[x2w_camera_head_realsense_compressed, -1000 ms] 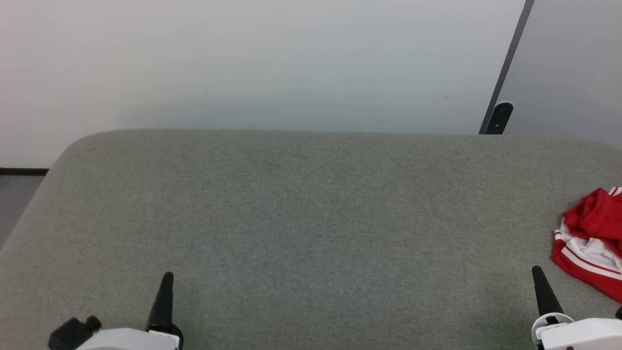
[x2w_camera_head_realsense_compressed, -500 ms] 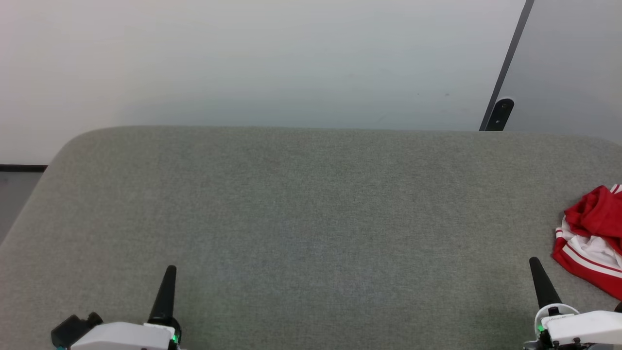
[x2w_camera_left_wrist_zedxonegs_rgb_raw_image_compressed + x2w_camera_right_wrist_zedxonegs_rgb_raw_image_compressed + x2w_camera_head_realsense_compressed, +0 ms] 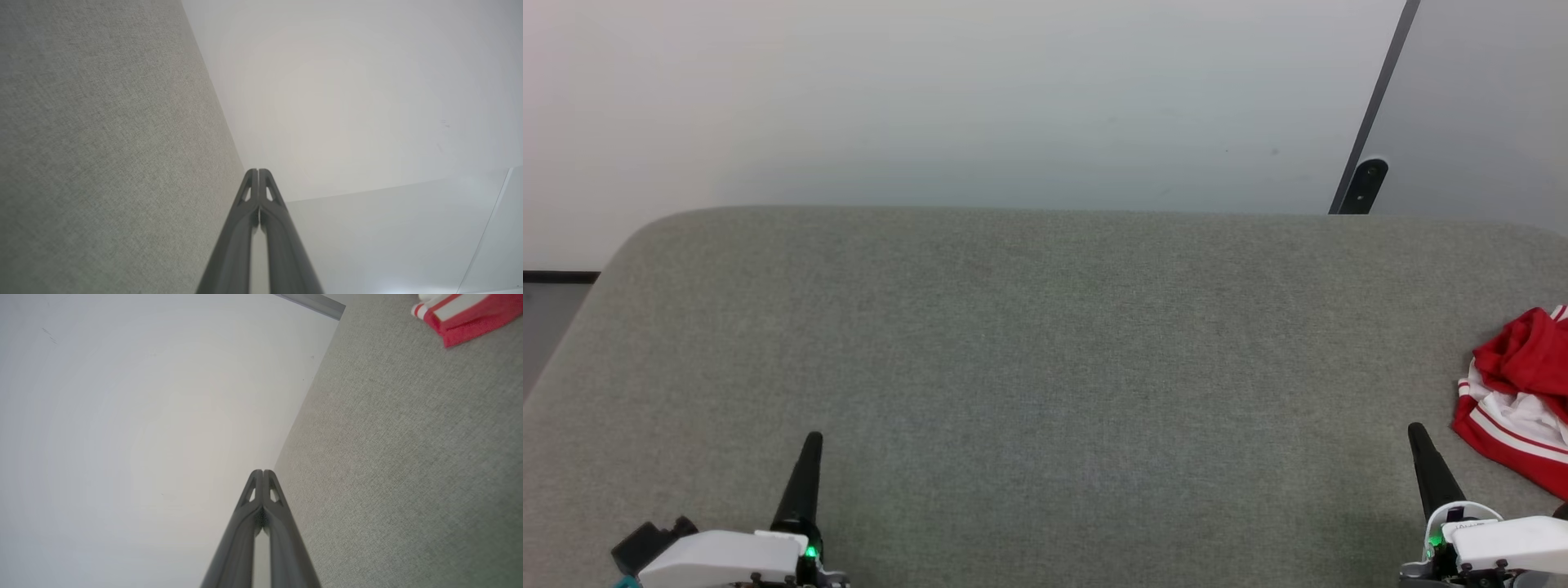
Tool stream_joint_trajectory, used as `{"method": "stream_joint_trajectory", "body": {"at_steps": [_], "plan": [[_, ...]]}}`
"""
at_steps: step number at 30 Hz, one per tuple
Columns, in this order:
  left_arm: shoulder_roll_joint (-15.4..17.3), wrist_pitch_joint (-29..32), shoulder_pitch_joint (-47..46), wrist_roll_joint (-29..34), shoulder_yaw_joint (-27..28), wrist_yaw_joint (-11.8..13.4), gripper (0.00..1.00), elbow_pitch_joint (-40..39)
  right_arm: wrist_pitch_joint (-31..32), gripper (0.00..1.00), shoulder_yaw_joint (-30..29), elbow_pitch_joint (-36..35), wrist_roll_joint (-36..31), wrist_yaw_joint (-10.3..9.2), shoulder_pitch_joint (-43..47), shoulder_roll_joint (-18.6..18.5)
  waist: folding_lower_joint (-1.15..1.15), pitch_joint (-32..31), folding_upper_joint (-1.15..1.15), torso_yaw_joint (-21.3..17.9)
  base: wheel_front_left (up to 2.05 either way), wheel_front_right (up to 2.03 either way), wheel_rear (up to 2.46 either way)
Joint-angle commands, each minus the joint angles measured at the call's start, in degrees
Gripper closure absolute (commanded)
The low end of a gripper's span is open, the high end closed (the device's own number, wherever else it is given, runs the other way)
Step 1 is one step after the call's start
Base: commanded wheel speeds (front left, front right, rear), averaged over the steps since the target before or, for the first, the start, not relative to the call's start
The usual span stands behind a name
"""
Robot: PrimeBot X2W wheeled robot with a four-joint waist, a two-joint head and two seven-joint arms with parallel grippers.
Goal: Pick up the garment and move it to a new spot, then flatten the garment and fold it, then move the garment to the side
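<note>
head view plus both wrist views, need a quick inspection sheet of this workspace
surface: grey fabric-covered top with rounded far corners, bare across the middle
job's things: crumpled red T-shirt with white sleeves and stripe trim, bunched at the top's right edge, partly cut off by the head view; not flattened or folded
clutter: nothing seen
grippers: left gripper at near left, jaws shut, holding nothing; right gripper at near right, jaws shut, holding nothing, beside the T-shirt but apart from it
cables: nothing seen
surroundings: pale wall behind the top; dark slanted bar at upper right
</note>
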Motion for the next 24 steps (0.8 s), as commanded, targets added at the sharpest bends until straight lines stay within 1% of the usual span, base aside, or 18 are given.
{"method": "stream_joint_trajectory", "body": {"at_steps": [1,24], "plan": [[0.0,0.4,-1.0,-0.8,0.2,-0.1,1.0,-0.3,0.2,1.0,-0.3,-0.6,0.8,-0.02,-1.2,0.1,0.0,0.0,0.0,0.0,0.0,0.0,0.0],[-0.8,2.9,-2.4,-9.9,0.8,-0.2,1.0,-0.2,2.9,1.0,-0.6,-1.0,10.6,-0.03,-2.1,0.9,0.0,1.0,0.0,-0.1,0.0,0.0,0.0]]}}
